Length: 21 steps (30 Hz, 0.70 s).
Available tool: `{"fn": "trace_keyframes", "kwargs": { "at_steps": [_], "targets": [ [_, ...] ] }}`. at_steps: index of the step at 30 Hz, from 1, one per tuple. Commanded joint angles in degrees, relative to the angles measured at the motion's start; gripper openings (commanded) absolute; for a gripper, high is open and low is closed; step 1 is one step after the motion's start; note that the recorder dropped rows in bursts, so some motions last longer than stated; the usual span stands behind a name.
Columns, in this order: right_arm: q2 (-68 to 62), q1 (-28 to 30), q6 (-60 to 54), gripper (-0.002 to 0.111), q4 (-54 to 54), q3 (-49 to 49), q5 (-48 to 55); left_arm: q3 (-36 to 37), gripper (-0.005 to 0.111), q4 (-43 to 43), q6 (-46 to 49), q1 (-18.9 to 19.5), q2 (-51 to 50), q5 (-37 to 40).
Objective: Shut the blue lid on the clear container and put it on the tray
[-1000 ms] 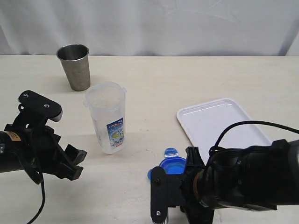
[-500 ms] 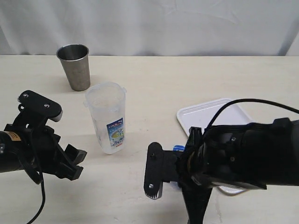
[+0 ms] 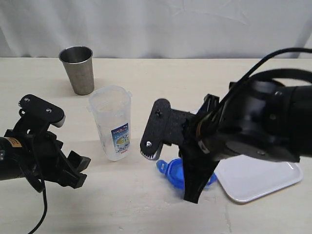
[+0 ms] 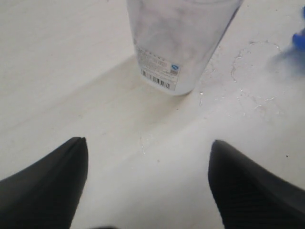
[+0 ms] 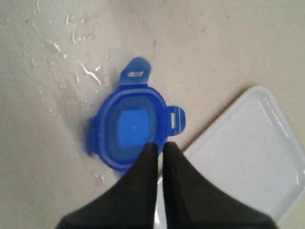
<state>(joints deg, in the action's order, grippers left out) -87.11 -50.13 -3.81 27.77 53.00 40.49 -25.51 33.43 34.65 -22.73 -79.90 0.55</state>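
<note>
Exterior: clear container (image 3: pixel 111 122) upright, uncovered, mid-table; tray (image 3: pixel 263 181) off to its right.
Left wrist: left gripper (image 4: pixel 147 149), jaws apart, empty, near the container's base.
Right wrist: right gripper (image 5: pixel 158 146) shut, empty, above blue lid (image 5: pixel 127 128). Advice: grip and level lid, centre over mouth, then press.

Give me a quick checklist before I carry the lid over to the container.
1. Right end effector shut on the blue lid at its rim: not yet.
2. Lid lifted free: cannot tell.
3. Clear container upright, mouth open: ok.
4. Left end effector open, apart from the container: ok.
5. Tray free for placing: cannot tell, the right arm hides part of it.
</note>
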Motion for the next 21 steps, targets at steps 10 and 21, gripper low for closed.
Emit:
{"fn": "trace_keyframes", "kwargs": {
  "at_steps": [10,21],
  "targets": [
    [1.2,0.1,-16.5,0.015,-23.4,4.8,10.9,0.2,0.067,0.1,-0.3,0.1,0.4,0.3],
    [-6.6,0.3,-9.9,0.039,-20.5,-5.5,-2.0,0.2,0.067,0.1,-0.3,0.1,0.4,0.3]
  ]
}}
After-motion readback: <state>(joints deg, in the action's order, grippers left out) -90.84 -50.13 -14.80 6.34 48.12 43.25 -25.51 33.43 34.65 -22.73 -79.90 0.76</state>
